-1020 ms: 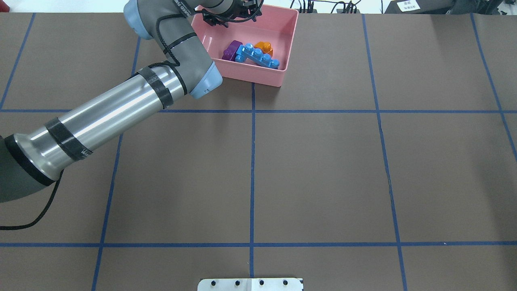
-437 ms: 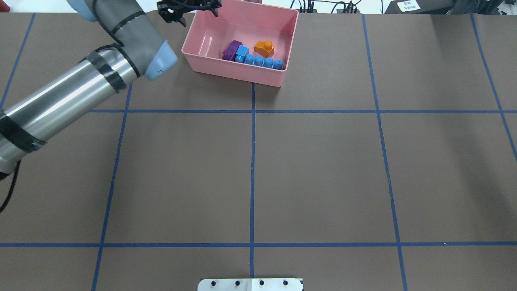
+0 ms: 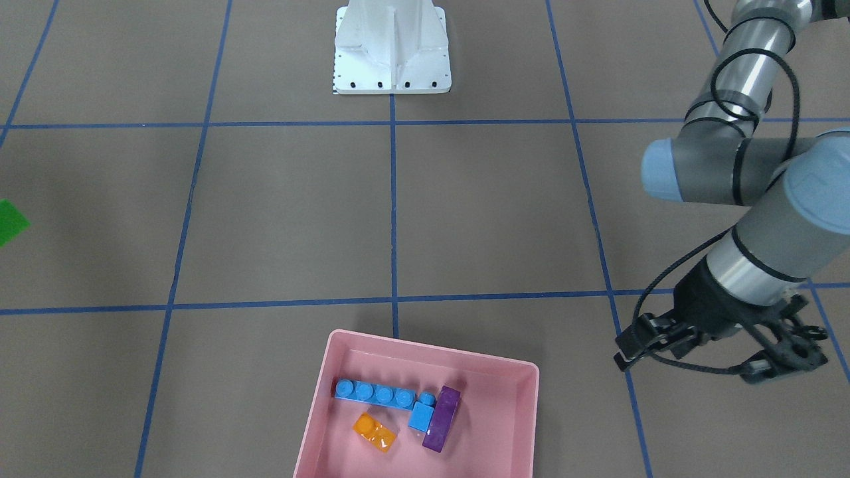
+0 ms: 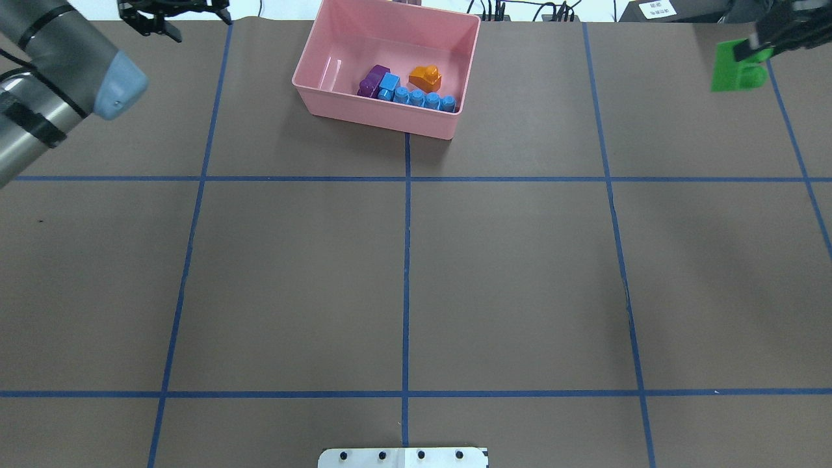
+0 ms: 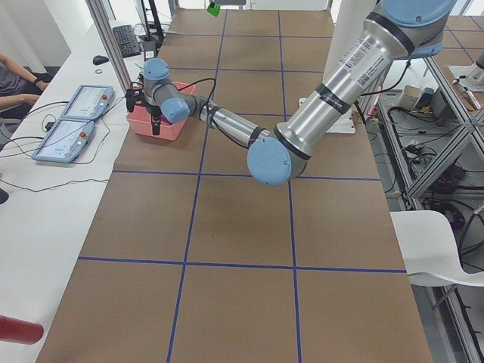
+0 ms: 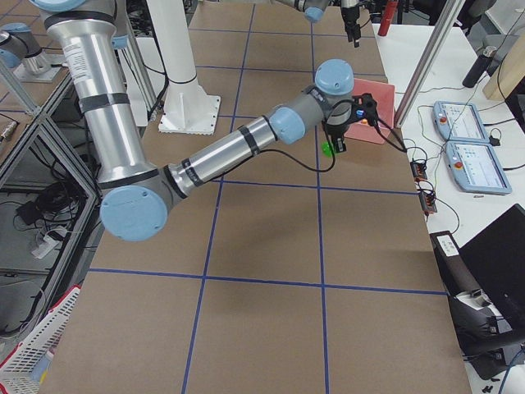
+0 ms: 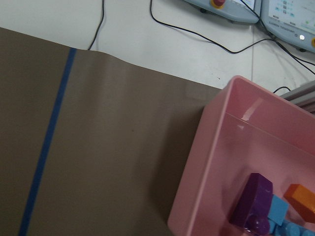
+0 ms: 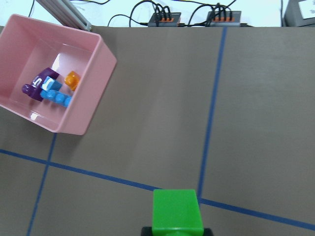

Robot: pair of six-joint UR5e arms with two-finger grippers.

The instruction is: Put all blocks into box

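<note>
The pink box (image 4: 377, 121) stands at the far middle of the table. In it lie the purple block (image 4: 372, 79), the small blue cube (image 4: 389, 82), the long blue bar (image 4: 426, 99) and the orange block (image 4: 426, 78). My left gripper (image 4: 182, 16) is open and empty, left of the box near the far edge; it also shows in the front-facing view (image 3: 687, 370). My right gripper (image 4: 754, 47) is shut on the green cube (image 4: 736, 68) and holds it in the air at the far right. The right wrist view shows the cube (image 8: 176, 211) between the fingers, with the box (image 8: 86, 108) to the upper left.
The white base plate (image 3: 392, 50) sits at the robot's side of the table. Blue tape lines cross the brown mat. Beyond the far edge lie cables and two tablets (image 5: 76, 121) on a white bench. A metal post (image 6: 431, 57) stands near the box.
My left arm has swung left, away from the box, leaving the long blue bar lying flat inside along the near wall. My right gripper has come into view with the green cube.
</note>
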